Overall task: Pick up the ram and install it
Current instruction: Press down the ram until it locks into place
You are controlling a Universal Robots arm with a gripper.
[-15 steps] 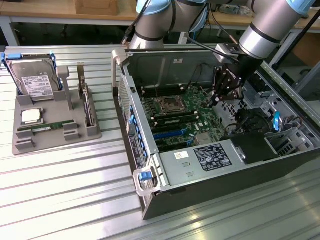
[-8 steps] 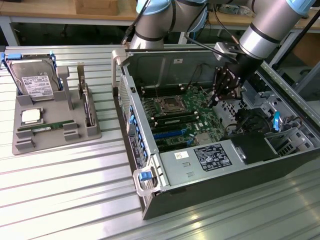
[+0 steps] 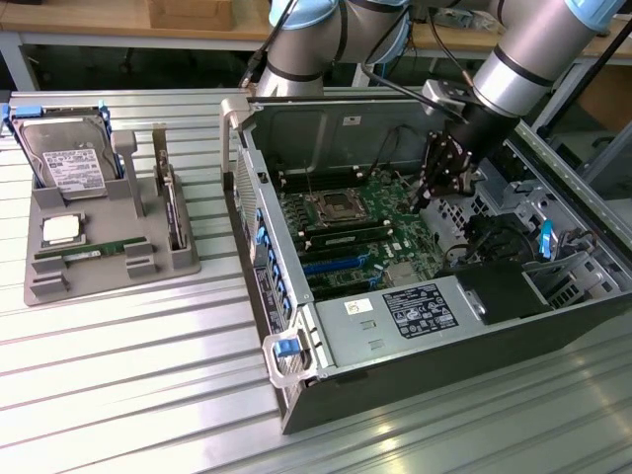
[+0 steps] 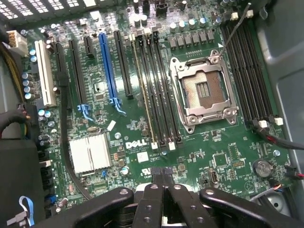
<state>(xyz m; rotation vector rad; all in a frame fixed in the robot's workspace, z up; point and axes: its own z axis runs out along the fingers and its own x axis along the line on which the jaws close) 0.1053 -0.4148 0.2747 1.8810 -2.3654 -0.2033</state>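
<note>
Now gripper closed, holding nothing, hanging over green board inside computer case. Ram lies flat on gray tray, well apart, toward exterior view's left. Ram's long side runs across tray, below silver chip.

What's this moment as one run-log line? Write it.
gripper: shut, above motherboard in open case | ram: one lying in grey tray | held: nothing seen
</note>
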